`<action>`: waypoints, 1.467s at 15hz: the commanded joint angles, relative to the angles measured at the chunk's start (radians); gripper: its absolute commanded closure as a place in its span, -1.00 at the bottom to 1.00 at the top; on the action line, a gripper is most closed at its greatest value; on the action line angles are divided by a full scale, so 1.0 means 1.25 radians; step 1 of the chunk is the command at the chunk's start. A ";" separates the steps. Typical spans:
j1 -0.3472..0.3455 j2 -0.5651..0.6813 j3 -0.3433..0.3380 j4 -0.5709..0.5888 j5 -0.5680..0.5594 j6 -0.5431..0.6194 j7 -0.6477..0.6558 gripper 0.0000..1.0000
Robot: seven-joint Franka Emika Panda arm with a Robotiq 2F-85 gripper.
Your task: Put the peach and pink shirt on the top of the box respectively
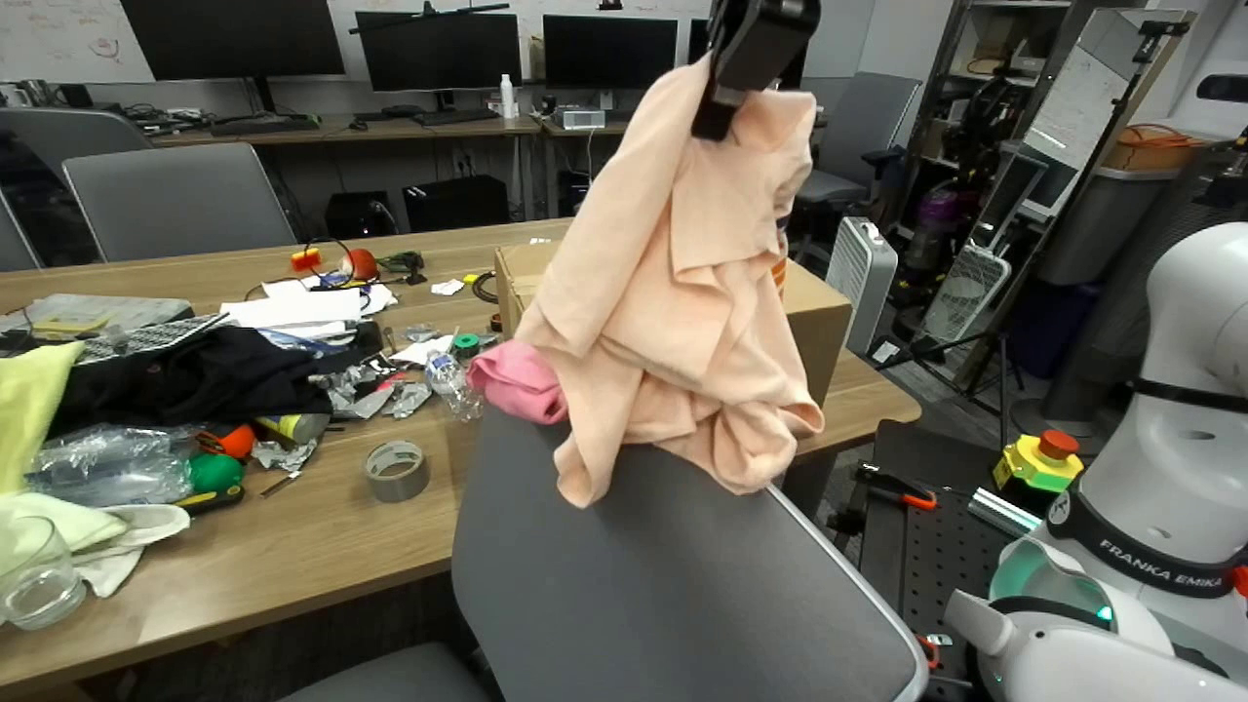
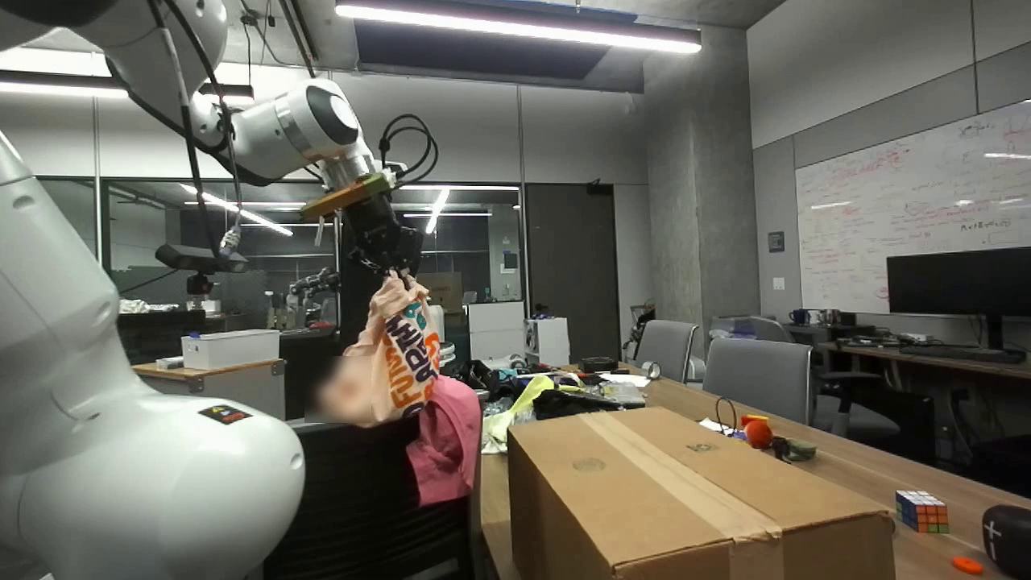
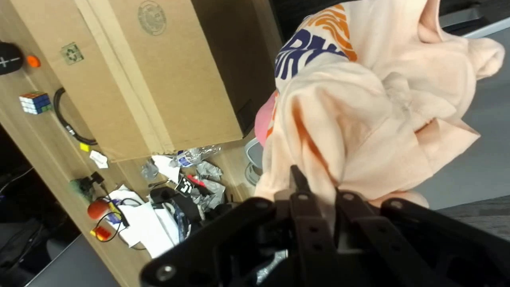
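The peach shirt point(image 1: 673, 292) hangs bunched from my gripper point(image 1: 717, 122) above the chair back. In an exterior view its printed front shows, with the shirt point(image 2: 395, 346) under the gripper point(image 2: 399, 270). In the wrist view my gripper point(image 3: 318, 193) is shut on the peach shirt point(image 3: 370, 115). I cannot tell whether its lower end touches the chair. The pink shirt point(image 2: 447, 451) drapes over the chair back; it is partly hidden in an exterior view point(image 1: 522, 380) and the wrist view point(image 3: 263, 119). The closed cardboard box point(image 2: 644, 483) stands on the table beside the chair.
The grey chair point(image 1: 663, 585) stands against the table point(image 1: 429, 531). Tape point(image 1: 397, 471), a bottle point(image 1: 450, 380) and dark cloth point(image 1: 195, 380) clutter the table. A Rubik's cube point(image 2: 922, 511) and a black speaker point(image 2: 1007, 540) lie past the box.
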 commanded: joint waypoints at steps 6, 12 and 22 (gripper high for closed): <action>-0.023 -0.031 0.004 0.083 -0.055 -0.029 -0.004 0.96; -0.037 -0.033 -0.014 0.116 -0.045 -0.041 -0.009 0.96; -0.171 0.085 -0.016 0.263 -0.143 -0.169 0.095 0.96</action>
